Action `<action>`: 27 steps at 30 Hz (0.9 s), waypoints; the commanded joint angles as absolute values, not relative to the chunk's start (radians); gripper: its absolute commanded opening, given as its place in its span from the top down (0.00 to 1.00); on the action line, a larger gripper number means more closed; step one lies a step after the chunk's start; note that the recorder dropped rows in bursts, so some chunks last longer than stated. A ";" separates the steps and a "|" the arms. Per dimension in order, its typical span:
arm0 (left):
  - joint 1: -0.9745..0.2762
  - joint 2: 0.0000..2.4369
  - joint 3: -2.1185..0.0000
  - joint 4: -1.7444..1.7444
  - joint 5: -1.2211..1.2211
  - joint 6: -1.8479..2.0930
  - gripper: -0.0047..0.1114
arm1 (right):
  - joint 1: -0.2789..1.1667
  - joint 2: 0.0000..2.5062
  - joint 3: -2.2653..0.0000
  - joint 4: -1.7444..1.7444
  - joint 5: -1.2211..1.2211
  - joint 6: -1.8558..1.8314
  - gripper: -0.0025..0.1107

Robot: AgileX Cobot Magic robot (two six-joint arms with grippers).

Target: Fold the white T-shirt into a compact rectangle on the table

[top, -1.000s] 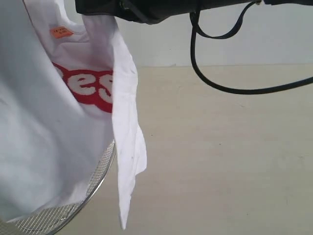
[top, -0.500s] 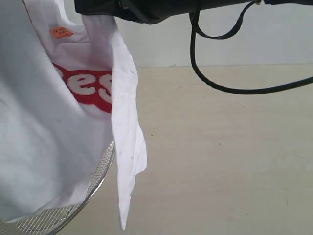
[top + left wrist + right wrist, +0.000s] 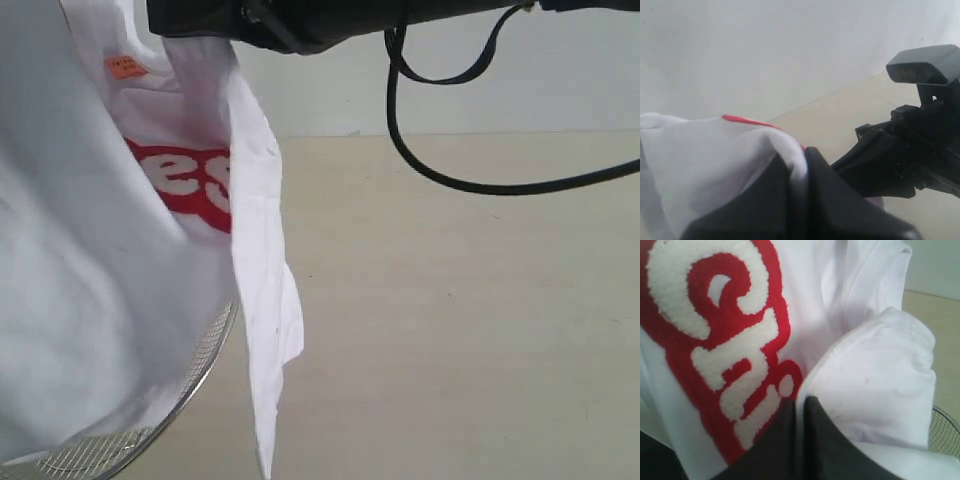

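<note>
The white T-shirt point(image 3: 90, 280) hangs in the air on the left of the exterior view, above the table point(image 3: 450, 320). Its red print point(image 3: 190, 180) and orange neck tag point(image 3: 126, 67) show inside the draped cloth. A long flap trails down to the lower edge of the picture. My left gripper point(image 3: 799, 162) is shut on a fold of the white T-shirt point(image 3: 705, 155). My right gripper point(image 3: 800, 402) is shut on the T-shirt's fabric point(image 3: 880, 365), right beside the red letters point(image 3: 715, 325).
A round wire-mesh basket point(image 3: 190, 385) sits under the hanging shirt at the lower left, and its rim point(image 3: 946, 432) shows in the right wrist view. A black arm point(image 3: 330, 15) spans the top, with a cable point(image 3: 440, 170) looping below. The other arm's black body point(image 3: 910, 145) is close by.
The hanging shirt has sagged slightly: the red print and the trailing flap sit a little lower. The black arm at the top has edged left. Both grips are unchanged.
</note>
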State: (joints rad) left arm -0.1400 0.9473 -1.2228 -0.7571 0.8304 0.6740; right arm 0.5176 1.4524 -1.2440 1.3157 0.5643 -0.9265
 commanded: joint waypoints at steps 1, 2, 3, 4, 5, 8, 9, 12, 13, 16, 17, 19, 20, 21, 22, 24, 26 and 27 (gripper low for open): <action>-0.138 0.952 -1.233 -0.785 0.812 0.704 0.92 | 0.509 1.439 -1.250 1.315 0.559 -0.900 0.98; -0.138 0.952 -1.233 -0.795 0.812 0.715 0.92 | 0.509 1.437 -1.250 1.315 0.561 -0.897 0.98; -0.138 0.952 -1.233 -0.820 0.808 0.723 0.92 | 0.509 1.437 -1.250 1.315 0.566 -0.890 0.98; -0.138 0.952 -1.233 -0.837 0.806 0.726 0.92 | 0.509 1.433 -1.250 1.315 0.568 -0.886 0.98; -0.138 0.954 -1.233 -0.847 0.804 0.739 0.92 | 0.509 1.427 -1.250 1.315 0.568 -0.886 0.98; -0.138 0.954 -1.237 -0.848 0.793 0.751 0.92 | 0.509 1.402 -1.250 1.313 0.557 -0.874 0.98; -0.138 0.954 -1.241 -0.848 0.807 0.751 0.92 | 0.509 1.396 -1.250 1.301 0.557 -0.874 0.98; -0.138 0.954 -1.256 -0.848 0.811 0.760 0.92 | 0.509 1.380 -1.250 1.289 0.562 -0.862 0.98; -0.138 0.954 -1.265 -0.848 0.811 0.763 0.92 | 0.509 1.373 -1.250 1.289 0.560 -0.862 0.98; -0.138 0.954 -1.293 -0.848 0.811 0.774 0.92 | 0.509 1.356 -1.250 1.276 0.540 -0.862 0.98; -0.138 0.954 -1.302 -0.848 0.814 0.774 0.92 | 0.509 1.347 -1.250 1.276 0.536 -0.862 0.98; -0.138 0.954 -1.321 -0.857 0.828 0.774 0.92 | 0.509 1.337 -1.250 1.273 0.534 -0.862 0.98; -0.138 0.954 -1.332 -0.857 0.836 0.774 0.92 | 0.509 1.337 -1.250 1.268 0.536 -0.862 0.98; -0.138 0.954 -1.339 -0.859 0.843 0.774 0.92 | 0.509 1.330 -1.250 1.269 0.536 -0.860 0.98; -0.138 0.954 -1.341 -0.861 0.848 0.774 0.92 | 0.509 1.326 -1.250 1.259 0.534 -0.855 0.98; -0.138 0.954 -1.343 -0.880 0.859 0.774 0.92 | 0.509 1.311 -1.250 1.244 0.530 -0.846 0.98; -0.138 0.954 -1.343 -0.882 0.870 0.774 0.92 | 0.509 1.293 -1.250 1.242 0.528 -0.847 0.98; -0.138 0.954 -1.343 -0.887 0.878 0.776 0.92 | 0.509 1.279 -1.250 1.234 0.528 -0.847 0.98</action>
